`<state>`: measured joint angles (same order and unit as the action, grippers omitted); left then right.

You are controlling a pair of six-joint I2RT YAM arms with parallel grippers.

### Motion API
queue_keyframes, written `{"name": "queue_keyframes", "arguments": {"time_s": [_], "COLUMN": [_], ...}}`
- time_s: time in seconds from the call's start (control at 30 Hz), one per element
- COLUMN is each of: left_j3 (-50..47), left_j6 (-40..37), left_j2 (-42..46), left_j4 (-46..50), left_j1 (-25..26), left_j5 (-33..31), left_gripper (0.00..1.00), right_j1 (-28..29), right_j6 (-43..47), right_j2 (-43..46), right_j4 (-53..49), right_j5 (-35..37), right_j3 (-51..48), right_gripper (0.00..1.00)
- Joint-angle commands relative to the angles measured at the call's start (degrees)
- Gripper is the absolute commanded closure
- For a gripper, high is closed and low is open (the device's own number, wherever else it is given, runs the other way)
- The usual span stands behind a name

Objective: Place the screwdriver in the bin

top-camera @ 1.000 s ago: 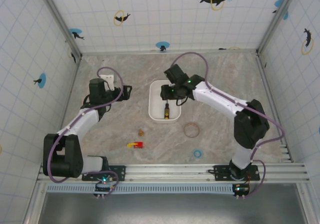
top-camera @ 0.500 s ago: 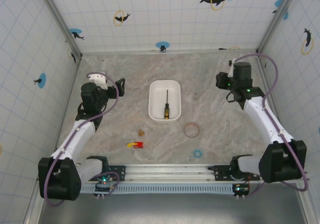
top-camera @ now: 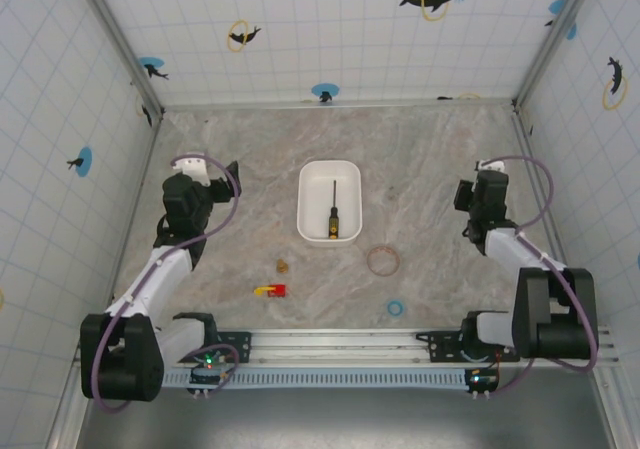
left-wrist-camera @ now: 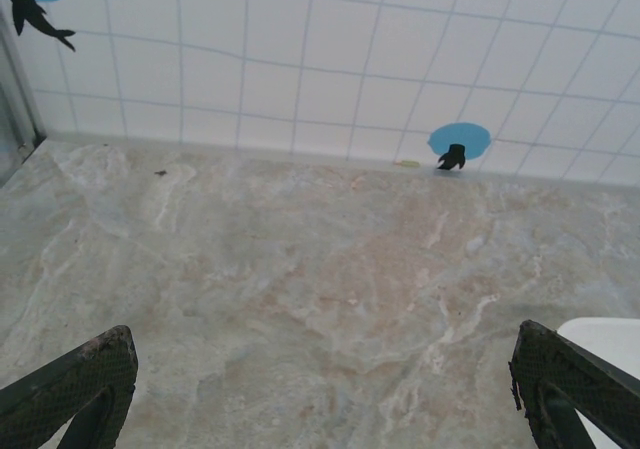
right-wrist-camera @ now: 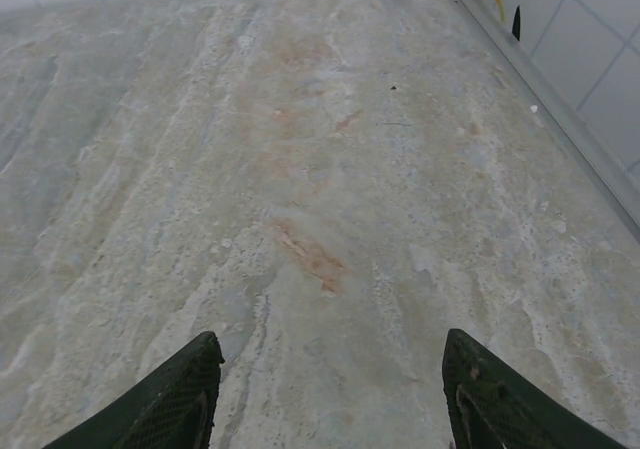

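Note:
The screwdriver (top-camera: 333, 214), thin dark shaft and yellow-and-black handle, lies lengthwise inside the white bin (top-camera: 312, 204) at the table's middle, handle toward the near side. A corner of the bin (left-wrist-camera: 605, 337) shows at the lower right of the left wrist view. My left gripper (top-camera: 228, 176) stands open well left of the bin, its two fingertips wide apart over bare marble (left-wrist-camera: 325, 389). My right gripper (top-camera: 478, 172) is open too, far right of the bin near the side wall, nothing between its fingers (right-wrist-camera: 330, 389).
A tan ring (top-camera: 383, 260) lies just right of the bin's near end. A small red-and-yellow piece (top-camera: 270, 290), a small brown bit (top-camera: 283, 265) and a light blue ring (top-camera: 396, 308) sit nearer the front rail. Tiled walls enclose the table.
The right arm has pulled away from the bin, swung to the far right and folded back, leaving the screwdriver in the bin. The left arm has drawn back to the left.

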<state>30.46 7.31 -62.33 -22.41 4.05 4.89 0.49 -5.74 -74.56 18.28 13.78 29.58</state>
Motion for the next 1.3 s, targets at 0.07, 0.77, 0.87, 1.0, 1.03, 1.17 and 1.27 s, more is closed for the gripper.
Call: {"name": "queue_keyframes", "arguments": {"time_s": [0.07, 0.77, 0.87, 1.0, 1.03, 1.17, 1.27], "left_j3": [-0.66, -14.96, -14.2, -11.16, -10.93, -14.3, -14.9], "left_j6": [-2.32, -9.19, -12.19, -12.48, -12.28, -12.09, -11.78], "left_j2": [-0.37, -4.78, -8.83, -12.07, -12.73, -15.72, -18.49], "left_j4": [-3.2, -29.02, -31.7, -28.78, -28.7, -35.41, -38.21], "left_j1": [-0.47, -1.7, -1.74, -2.0, -1.99, -2.02, -2.09], "left_j5": [-2.1, -12.11, -10.46, -6.92, -6.72, -6.49, -6.98], "left_gripper": [0.03, 0.03, 0.03, 0.03, 0.03, 0.03, 0.03], "right_j1": [-0.61, 2.03, 2.14, 2.14, 2.13, 2.14, 2.14], "right_j6": [1.09, 0.55, 0.64, 0.64, 0.64, 0.64, 0.64], "right_j2": [-3.62, -9.46, -9.54, -9.46, -9.46, -9.46, -9.46], "right_j4": [17.48, 40.13, 40.16, 40.24, 40.21, 40.14, 40.15], "right_j5": [2.69, 6.38, 6.61, 6.53, 6.63, 6.69, 6.64], "right_j3": [-3.51, -12.25, -12.27, -12.27, -12.27, -12.19, -12.2], "right_gripper": [0.39, 0.36, 0.35, 0.3, 0.29, 0.26, 0.24]}}
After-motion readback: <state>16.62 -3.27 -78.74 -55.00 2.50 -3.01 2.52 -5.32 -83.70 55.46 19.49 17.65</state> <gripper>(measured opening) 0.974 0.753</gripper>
